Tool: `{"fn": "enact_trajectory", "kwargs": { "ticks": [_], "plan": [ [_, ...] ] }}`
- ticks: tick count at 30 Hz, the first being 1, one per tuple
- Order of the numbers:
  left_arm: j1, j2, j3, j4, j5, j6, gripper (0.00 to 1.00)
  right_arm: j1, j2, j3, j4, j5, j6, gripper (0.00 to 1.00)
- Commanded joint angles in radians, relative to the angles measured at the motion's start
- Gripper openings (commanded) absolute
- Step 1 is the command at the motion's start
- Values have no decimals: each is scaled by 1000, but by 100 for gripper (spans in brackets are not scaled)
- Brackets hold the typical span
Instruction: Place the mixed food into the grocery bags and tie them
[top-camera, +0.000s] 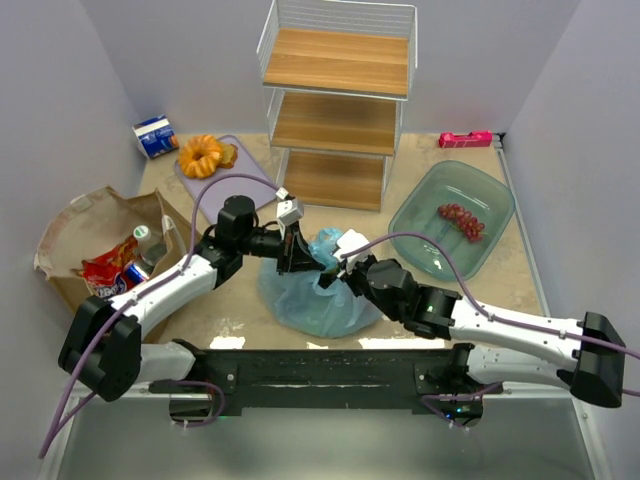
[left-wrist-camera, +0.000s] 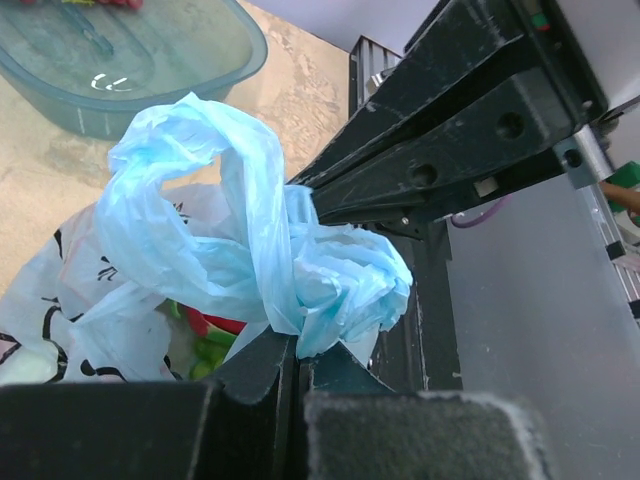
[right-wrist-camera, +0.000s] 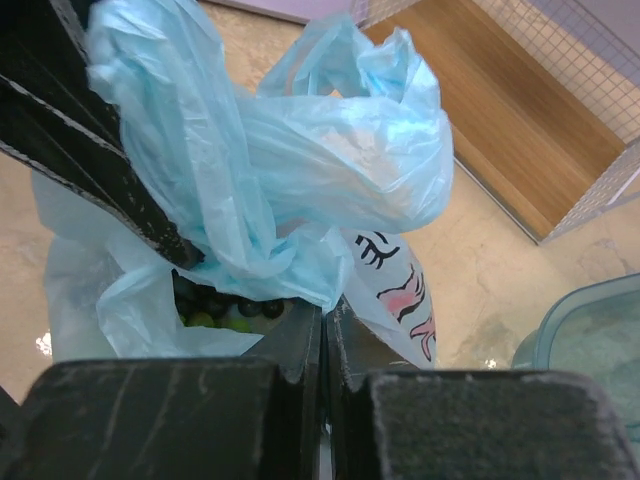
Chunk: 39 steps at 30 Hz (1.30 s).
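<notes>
Left tool (left-wrist-camera: 300, 350) is pinching a twisted handle of the thin light-blue plastic bag (left-wrist-camera: 250, 230). Right tool (right-wrist-camera: 322, 318), just opposite, is clamping shut on another fold of it.

The plastic bag (top-camera: 318, 302) sits centre, paper bag (top-camera: 82, 225) left, bowl (top-camera: 428, 228) right, shelf (top-camera: 335, 60) behind

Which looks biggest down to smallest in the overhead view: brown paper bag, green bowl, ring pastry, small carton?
1. brown paper bag and green bowl, too close to rank
2. ring pastry
3. small carton
</notes>
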Motion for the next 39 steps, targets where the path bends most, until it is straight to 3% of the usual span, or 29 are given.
{"fn": "enact_trajectory", "kwargs": {
  "ticks": [1,5,7,8,9,12,16,20,28,29,37,39],
  "plan": [
    [2,3,3,51,126,-50,0,-37,29,17,24,82,10,0],
    [-3,-2,3,54,136,-52,0,-120,-28,17,-17,-30,38,0],
    [-1,-14,5,34,91,-38,0,-131,-83,39,-48,-163,39,7],
    [-3,-17,6,28,75,-35,0,-131,-98,49,-88,-205,38,17],
    [-1,-19,8,14,53,-25,0,-132,-129,71,-106,-243,68,39],
    [-1,-28,13,3,38,-12,0,-134,-173,94,-162,-344,113,69],
    [-1,-43,6,14,45,-9,0,-209,-232,103,-163,-450,185,85],
    [-1,-43,-3,43,85,-24,0,-304,-162,157,-133,-593,248,94],
    [-3,-60,-14,58,111,-20,0,-381,-9,210,5,-777,346,89],
    [-3,-60,-14,57,111,-20,0,-384,0,213,16,-788,347,81],
    [-6,-62,-14,57,100,-17,0,-393,4,192,102,-851,410,41],
    [-7,-63,-14,54,99,-14,0,-393,7,200,100,-830,426,19]
  ]
}}
